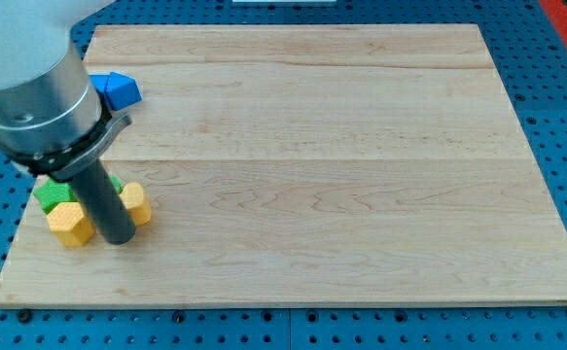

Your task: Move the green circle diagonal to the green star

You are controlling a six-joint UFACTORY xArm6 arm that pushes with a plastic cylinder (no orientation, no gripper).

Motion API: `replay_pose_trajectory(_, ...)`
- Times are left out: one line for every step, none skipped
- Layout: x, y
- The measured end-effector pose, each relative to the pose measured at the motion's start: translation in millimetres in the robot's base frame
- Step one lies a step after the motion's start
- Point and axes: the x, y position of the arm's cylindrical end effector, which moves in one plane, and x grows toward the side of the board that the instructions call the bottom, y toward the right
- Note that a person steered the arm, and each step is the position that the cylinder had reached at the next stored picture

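My rod comes down at the view's left and my tip rests on the wooden board near its bottom-left corner. A green block lies just left of the rod, partly hidden behind it; its shape cannot be made out. A yellow block sits directly left of my tip, close to it or touching. Another yellow block sits just right of the rod, above my tip. I cannot tell the green circle from the green star here.
A blue block lies near the board's left edge, just right of the arm's grey body. The board rests on a blue perforated table.
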Motion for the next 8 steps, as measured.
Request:
replay_pose_trajectory(-12, 0)
replay_pose_trajectory(13, -23)
replay_pose_trajectory(-7, -40)
replay_pose_trajectory(-27, -40)
replay_pose_trajectory(-55, -36)
replay_pose_trajectory(-89, -19)
replay_pose_trajectory(-122, -3)
replay_pose_trajectory(-152, 37)
